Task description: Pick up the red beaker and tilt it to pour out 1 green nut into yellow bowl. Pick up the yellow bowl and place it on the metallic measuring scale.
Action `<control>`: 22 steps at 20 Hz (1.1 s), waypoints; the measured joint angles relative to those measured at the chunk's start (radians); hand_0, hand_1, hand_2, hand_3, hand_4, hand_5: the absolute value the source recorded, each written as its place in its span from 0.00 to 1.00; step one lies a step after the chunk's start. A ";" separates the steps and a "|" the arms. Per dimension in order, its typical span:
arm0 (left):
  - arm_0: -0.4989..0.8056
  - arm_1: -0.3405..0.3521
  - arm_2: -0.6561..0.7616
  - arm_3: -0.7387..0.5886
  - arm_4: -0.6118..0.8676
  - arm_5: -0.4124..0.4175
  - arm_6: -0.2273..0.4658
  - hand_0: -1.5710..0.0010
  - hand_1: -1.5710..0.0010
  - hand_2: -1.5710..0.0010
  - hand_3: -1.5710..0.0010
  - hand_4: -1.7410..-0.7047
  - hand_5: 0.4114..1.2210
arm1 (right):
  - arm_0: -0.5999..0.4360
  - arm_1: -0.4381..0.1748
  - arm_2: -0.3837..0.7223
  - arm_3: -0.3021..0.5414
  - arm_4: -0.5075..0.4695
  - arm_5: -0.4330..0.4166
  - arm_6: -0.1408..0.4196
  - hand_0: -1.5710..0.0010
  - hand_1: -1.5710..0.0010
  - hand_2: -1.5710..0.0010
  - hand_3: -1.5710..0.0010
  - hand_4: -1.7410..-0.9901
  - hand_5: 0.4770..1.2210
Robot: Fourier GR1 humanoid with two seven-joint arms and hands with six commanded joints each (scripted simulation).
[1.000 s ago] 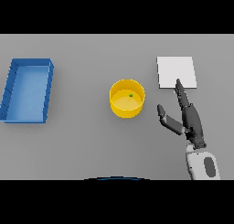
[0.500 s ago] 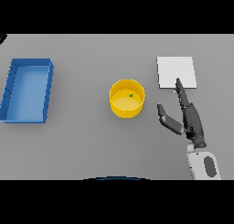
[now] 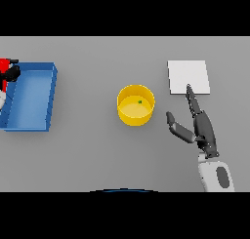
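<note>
The yellow bowl [image 3: 133,117] stands mid-table with one green nut [image 3: 140,102] inside it. To its right lies the flat pale square of the measuring scale [image 3: 188,77]. My right hand [image 3: 202,128] is open in front of the scale. Its straight fingers point up at the scale's near edge and its thumb spreads toward the bowl, touching neither. At the far left edge my left hand [image 3: 11,73] shows, dark and curled around the red beaker [image 3: 5,64], just over the blue tray's far left corner. Much of the beaker is cut off by the view's edge.
A blue rectangular tray [image 3: 30,97] sits at the left of the table, holding nothing. The grey table runs on all sides of the bowl.
My left hand with the red beaker has come into view at the left edge, by the blue tray. The right hand, bowl and scale have stayed put.
</note>
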State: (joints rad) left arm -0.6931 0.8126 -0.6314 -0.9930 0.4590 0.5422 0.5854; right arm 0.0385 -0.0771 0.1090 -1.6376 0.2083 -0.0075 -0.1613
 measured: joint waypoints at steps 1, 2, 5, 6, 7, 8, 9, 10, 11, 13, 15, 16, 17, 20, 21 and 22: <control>0.011 0.015 -0.016 -0.029 0.015 -0.017 0.018 0.00 0.00 0.00 0.10 0.08 0.59 | 0.000 0.002 0.003 -0.006 -0.002 0.002 -0.006 1.00 1.00 1.00 1.00 0.77 0.27; 0.018 0.034 -0.032 -0.050 0.028 -0.048 0.022 0.00 0.00 0.00 0.13 0.24 0.51 | -0.006 -0.002 0.000 -0.003 0.001 -0.001 0.004 1.00 1.00 1.00 1.00 0.77 0.27; 0.063 0.087 -0.065 -0.145 0.044 -0.143 -0.060 0.20 0.30 0.33 0.44 0.69 0.37 | 0.001 -0.003 0.004 -0.004 0.012 -0.008 0.002 1.00 1.00 1.00 1.00 0.77 0.26; 0.075 0.102 -0.057 -0.165 0.065 -0.191 -0.100 0.36 0.44 0.47 0.55 0.78 0.35 | 0.005 -0.003 0.006 -0.003 0.015 -0.008 -0.012 1.00 1.00 1.00 1.00 0.77 0.26; 0.079 0.112 -0.054 -0.171 0.079 -0.226 -0.104 0.49 0.55 0.57 0.64 0.84 0.33 | 0.008 0.001 0.011 -0.005 0.018 -0.008 -0.013 1.00 1.00 1.00 1.00 0.78 0.26; 0.084 0.120 -0.050 -0.178 0.096 -0.254 -0.104 0.59 0.64 0.66 0.71 0.89 0.32 | 0.008 -0.001 0.003 -0.007 0.008 -0.007 -0.007 1.00 1.00 1.00 1.00 0.79 0.27; 0.083 0.130 -0.053 -0.181 0.097 -0.273 -0.096 0.67 0.71 0.73 0.77 0.92 0.30 | 0.012 -0.003 0.001 -0.015 0.006 -0.009 -0.011 1.00 1.00 1.00 1.00 0.79 0.27; 0.075 0.138 -0.074 -0.172 0.068 -0.291 -0.093 0.74 0.77 0.78 0.82 0.94 0.30 | 0.008 0.001 0.007 -0.010 0.009 -0.008 -0.015 1.00 1.00 1.00 1.00 0.79 0.28; 0.064 0.136 -0.083 -0.158 0.053 -0.300 -0.092 0.79 0.82 0.82 0.85 0.96 0.29 | -0.001 -0.011 0.000 -0.016 -0.005 0.005 -0.003 1.00 1.00 1.00 1.00 0.79 0.28; 0.062 0.124 -0.088 -0.131 0.037 -0.293 -0.106 0.87 0.88 0.89 0.91 0.98 0.29 | 0.007 -0.006 0.009 -0.008 0.007 0.004 -0.009 1.00 1.00 1.00 1.00 0.77 0.28; 0.054 0.097 -0.098 -0.108 0.016 -0.270 -0.111 0.91 0.92 0.93 0.94 0.99 0.29 | 0.012 -0.006 0.011 -0.012 0.015 -0.001 -0.007 1.00 1.00 1.00 1.00 0.76 0.28; 0.047 0.093 -0.099 -0.103 0.007 -0.259 -0.114 0.93 0.94 0.94 0.95 1.00 0.29 | 0.012 -0.007 0.011 -0.015 0.016 -0.002 -0.006 1.00 1.00 1.00 1.00 0.75 0.28; 0.045 0.095 -0.101 -0.107 -0.003 -0.247 -0.118 0.95 0.95 0.95 0.96 1.00 0.30 | 0.022 -0.005 0.017 -0.018 0.021 -0.001 -0.010 1.00 1.00 1.00 1.00 0.75 0.27; 0.049 0.091 -0.083 -0.101 -0.007 -0.209 -0.170 0.97 0.98 0.98 0.98 0.99 0.32 | 0.004 -0.026 0.031 -0.034 0.080 -0.021 0.041 1.00 1.00 1.00 1.00 0.79 0.29; 0.050 0.088 -0.076 -0.100 -0.002 -0.208 -0.189 0.98 0.98 0.98 0.98 0.99 0.33 | -0.002 -0.032 0.043 -0.032 0.086 -0.004 0.039 1.00 1.00 1.00 1.00 0.81 0.30; 0.057 0.092 -0.073 -0.100 -0.002 -0.203 -0.202 0.98 0.98 0.98 0.99 0.99 0.34 | -0.007 -0.049 0.059 -0.035 0.102 0.014 0.017 1.00 1.00 1.00 1.00 0.80 0.32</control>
State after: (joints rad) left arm -0.6365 0.9050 -0.7040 -1.0933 0.4568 0.3393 0.3837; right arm 0.0311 -0.1263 0.1680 -1.6723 0.3103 0.0069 -0.1441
